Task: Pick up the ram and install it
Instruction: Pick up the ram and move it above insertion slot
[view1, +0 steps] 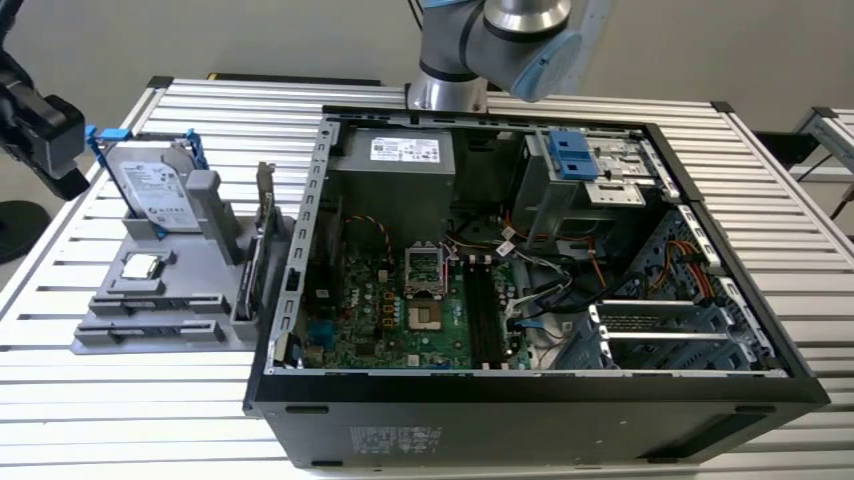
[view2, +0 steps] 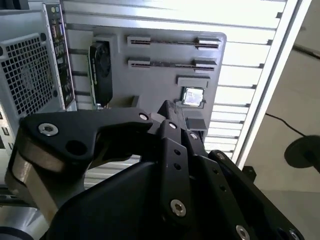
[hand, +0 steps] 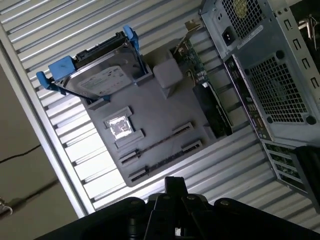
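In the exterior view, a gray parts holder (view1: 160, 320) lies on the slatted metal counter (view1: 134, 410). Just beside the holder, on the exterior view's right, stands an open computer case (view1: 534, 400) with its motherboard (view1: 387, 300) exposed. On the holder we see a silver hard drive (view1: 150, 190) in a blue bracket leaning at the far end. A processor chip (view1: 142, 266) lies flat nearer the holder's middle, and an expansion card (view1: 267, 230) stands upright along the holder's side that faces the case. The gripper (view1: 54, 150), a dark mass, hangs beyond the holder's hard drive end, apart from everything on it. The arm (view1: 521, 35), gray with a blue cap, rises behind the far edge of the case.

In the second wrist view, the gripper's black linkage crosses in front of the holder. Past it, the ram (view2: 170, 64) shows as a thin dark strip standing on edge in the holder's slot nearer the processor chip. A second slot (view2: 172, 41) lies just beyond it, farther from the chip. We cannot tell from this linkage how the jaws stand.

In the first wrist view, the holder sits between the counter's edge and the case's rear panel. The ram appears edge-on in the holder's slot nearer the chip, well apart from the gripper's dark tip. The hard drive leans at the holder's end opposite the slots.
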